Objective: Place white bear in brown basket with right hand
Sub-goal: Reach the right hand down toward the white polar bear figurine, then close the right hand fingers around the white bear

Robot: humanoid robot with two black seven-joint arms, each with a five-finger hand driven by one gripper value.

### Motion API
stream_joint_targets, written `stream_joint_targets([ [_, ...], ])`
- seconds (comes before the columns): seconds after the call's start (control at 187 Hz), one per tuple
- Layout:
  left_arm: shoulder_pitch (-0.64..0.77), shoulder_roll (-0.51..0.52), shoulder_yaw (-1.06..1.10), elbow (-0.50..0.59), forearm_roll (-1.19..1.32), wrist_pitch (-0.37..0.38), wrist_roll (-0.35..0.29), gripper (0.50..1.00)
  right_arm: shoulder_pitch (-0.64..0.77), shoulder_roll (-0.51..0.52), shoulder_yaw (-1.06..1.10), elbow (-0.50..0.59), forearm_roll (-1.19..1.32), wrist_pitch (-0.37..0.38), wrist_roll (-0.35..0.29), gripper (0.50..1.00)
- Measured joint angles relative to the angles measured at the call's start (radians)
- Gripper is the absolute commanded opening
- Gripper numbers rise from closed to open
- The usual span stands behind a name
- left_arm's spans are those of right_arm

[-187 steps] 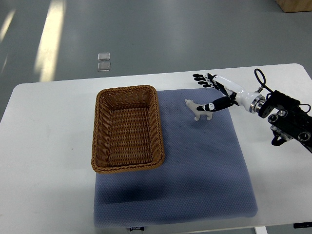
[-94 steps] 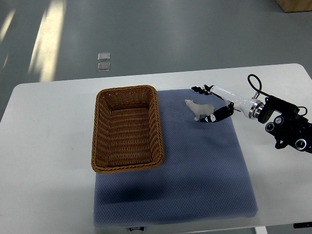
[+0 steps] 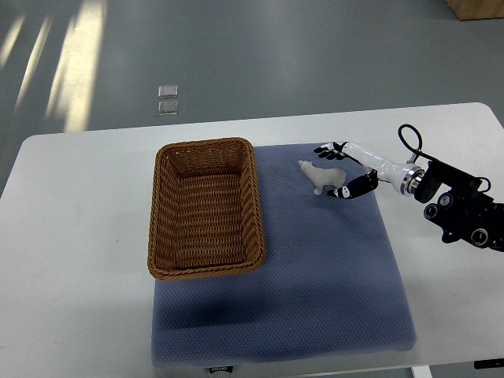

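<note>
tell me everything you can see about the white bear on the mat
The white bear is a small figurine of a polar bear, matte and off-white, looking like plastic or resin. It stands upright on its legs on the blue mat, head toward the brown basket, to the right of it and apart from it. The right hand brackets its rear, fingers behind and thumb in front; whether they touch it cannot be told.

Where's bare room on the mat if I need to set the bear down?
The blue mat is bare in front of the white bear and right hand. The basket fills its left side.
</note>
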Motion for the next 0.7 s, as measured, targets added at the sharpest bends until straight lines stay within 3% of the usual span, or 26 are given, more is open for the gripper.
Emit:
stream_joint_targets([
  [0.289, -0.004, 0.0, 0.002, 0.0, 0.0, 0.0, 0.0, 1.0, -0.006, 0.002, -0.015, -0.006, 0.0, -0.011, -0.029, 0.721],
  [0.439, -0.007, 0.0, 0.002, 0.0, 0.0, 0.0, 0.0, 1.0, -0.003, 0.002, -0.029, -0.006, 0.0, -0.011, -0.029, 0.584],
  [0.578, -0.008, 0.0, 0.002, 0.0, 0.0, 0.0, 0.0, 1.0, -0.001, 0.006, -0.031, -0.006, 0.0, -0.016, -0.031, 0.5],
  [0.701, -0.008, 0.0, 0.001, 0.0, 0.0, 0.0, 0.0, 1.0, -0.001, 0.024, -0.031, -0.006, 0.0, -0.036, -0.032, 0.5],
])
